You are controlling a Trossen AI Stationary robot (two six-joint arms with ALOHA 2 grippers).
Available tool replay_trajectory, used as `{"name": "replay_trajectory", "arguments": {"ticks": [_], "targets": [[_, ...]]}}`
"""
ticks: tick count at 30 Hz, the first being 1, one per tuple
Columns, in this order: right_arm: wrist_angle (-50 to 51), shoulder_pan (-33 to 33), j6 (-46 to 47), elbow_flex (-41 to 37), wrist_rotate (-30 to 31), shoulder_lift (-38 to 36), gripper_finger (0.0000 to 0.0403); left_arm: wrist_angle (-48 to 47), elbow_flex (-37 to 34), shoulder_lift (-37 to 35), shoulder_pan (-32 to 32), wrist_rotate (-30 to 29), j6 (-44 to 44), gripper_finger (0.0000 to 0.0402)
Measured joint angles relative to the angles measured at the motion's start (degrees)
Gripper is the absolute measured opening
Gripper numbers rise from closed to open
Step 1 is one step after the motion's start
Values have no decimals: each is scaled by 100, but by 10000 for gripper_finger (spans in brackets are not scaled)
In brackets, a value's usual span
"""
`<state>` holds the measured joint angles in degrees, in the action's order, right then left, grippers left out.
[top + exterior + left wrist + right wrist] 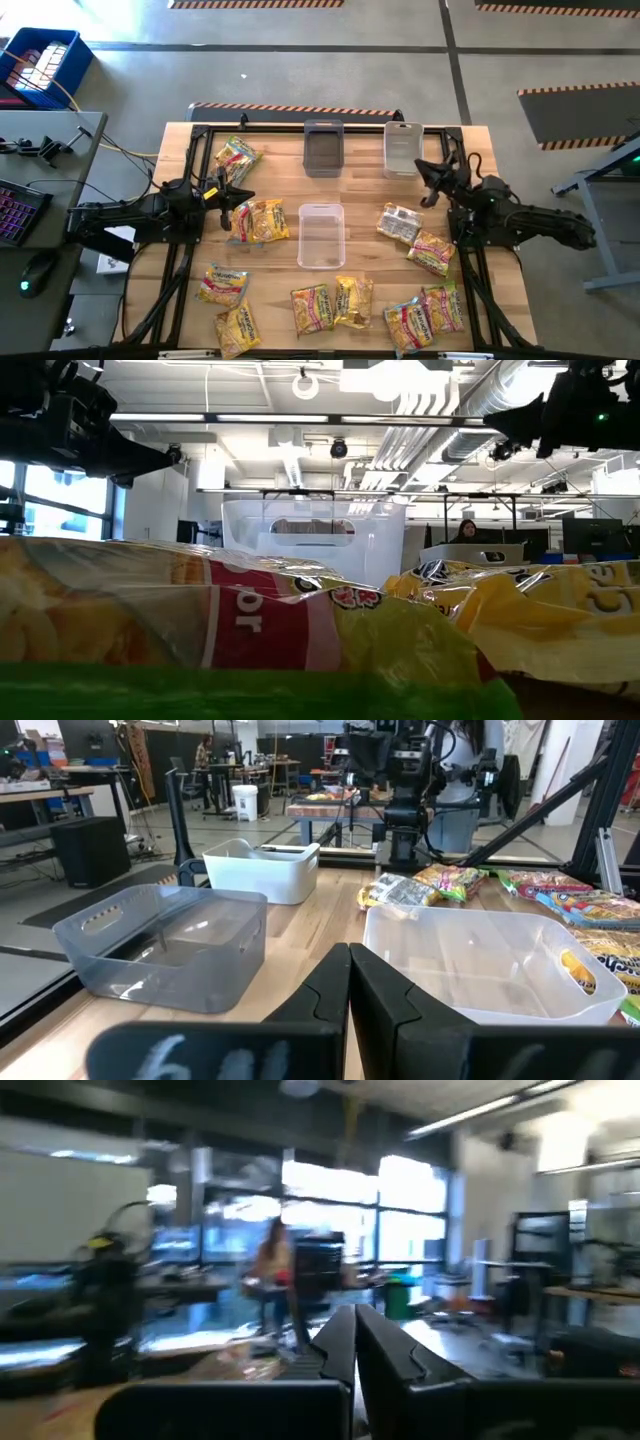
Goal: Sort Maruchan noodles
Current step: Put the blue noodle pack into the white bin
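Several Maruchan noodle packets lie flat on the wooden table: mostly yellow ones at the left (236, 157) (260, 220) (222, 285) and along the near edge (312, 308) (410, 325), and a silvery one (400, 222) at the right. Two of them fill the low view close up (250, 625). My left gripper (232, 203) (350, 975) is shut and points level toward the table's right, above the table beside a yellow packet. My right gripper (428, 188) (353, 1330) is shut and tipped upward at the right side. Neither holds anything.
A clear bin (321, 235) (480, 955) stands mid-table. A grey bin (323, 147) (160, 945) and a white bin (402, 148) (262, 870) stand at the far edge. Black frame rails (180, 270) run along the table's sides. A person (467, 530) sits far behind.
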<state>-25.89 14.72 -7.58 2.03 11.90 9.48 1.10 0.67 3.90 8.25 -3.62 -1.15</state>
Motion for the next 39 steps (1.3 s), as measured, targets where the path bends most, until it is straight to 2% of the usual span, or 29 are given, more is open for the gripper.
{"name": "replay_trajectory", "arguments": {"ticks": [5, 13, 20, 26, 31, 34, 39], "targets": [[1117, -191, 265, 664, 10, 576, 0, 0, 0, 0, 0, 0, -2, 1], [2462, -856, 20, 1917, 845, 2577, 0, 0, 0, 0, 1, 0, -1, 1], [3073, -1498, 622, 2778, 895, 4308, 0, -2, 0, 0, 0, 0, 0, 1], [4188, -2015, 1538, 3641, 764, 5184, 0, -2, 0, 0, 0, 0, -2, 1], [5509, -2642, 3204, 4338, 423, 5609, 0, -2, 0, 0, 0, 0, 0, 1], [6010, -3203, 4823, 4568, -12, 5799, 0, -2, 0, 0, 0, 0, 0, 1], [5881, -4579, 7919, 4589, -324, 6131, 0, 0, 0, 0, 0, 0, -2, 1]]}}
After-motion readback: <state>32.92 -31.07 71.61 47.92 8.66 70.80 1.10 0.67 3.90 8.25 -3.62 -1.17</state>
